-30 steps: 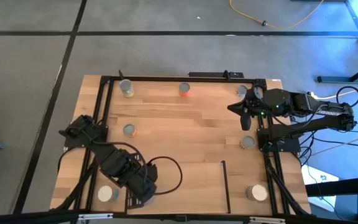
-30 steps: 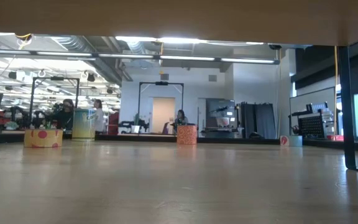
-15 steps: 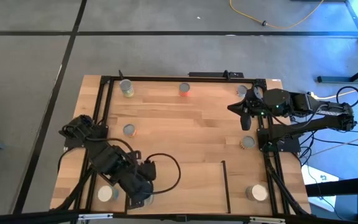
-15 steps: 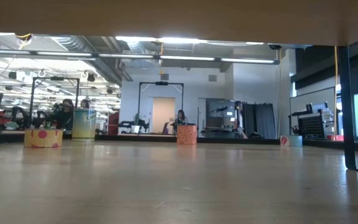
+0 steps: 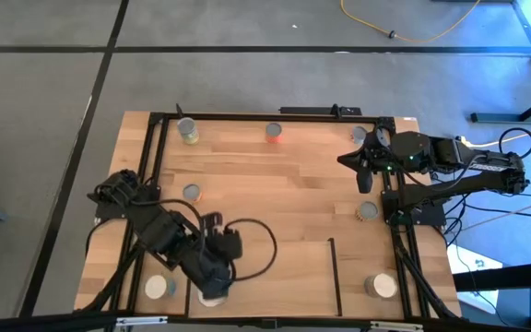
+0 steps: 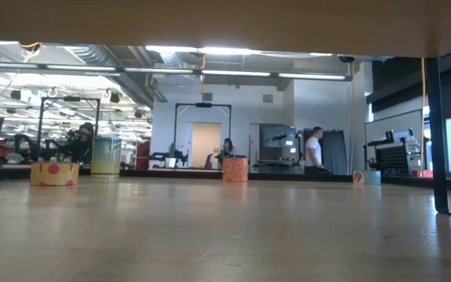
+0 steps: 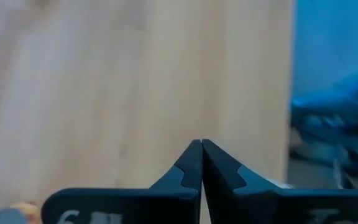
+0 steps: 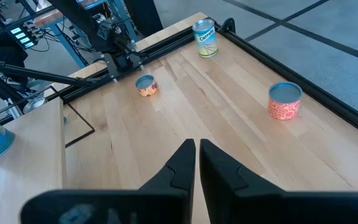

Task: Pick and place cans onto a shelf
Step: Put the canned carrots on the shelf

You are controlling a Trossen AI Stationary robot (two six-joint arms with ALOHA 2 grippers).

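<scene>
Several cans stand on the wooden table: three along the far edge (image 5: 187, 130) (image 5: 274, 133), one at the left middle (image 5: 192, 193), one on the right (image 5: 367, 210), two near the front corners (image 5: 160, 288) (image 5: 382, 287). The shelf (image 5: 275, 277) is the black-edged panel at the near middle. A pale can (image 5: 212, 299) stands in its near left corner. My left gripper (image 5: 216, 284) (image 7: 201, 144) hangs shut just above that can, empty. My right gripper (image 5: 365, 183) (image 8: 197, 144) waits shut and empty above the table's far right.
Black frame bars (image 5: 159, 184) run along the table's left, far and right edges. A black cable loop (image 5: 264, 242) from my left arm lies over the near middle. The right wrist view shows an orange can (image 8: 284, 101), a yellow can (image 8: 205, 37) and bare wood between.
My left gripper has risen a little over the shelf's near left corner and its wrist has turned, still shut. The pale can below it shows more fully now. The cable loop has swung toward the table's right. My right arm has kept still.
</scene>
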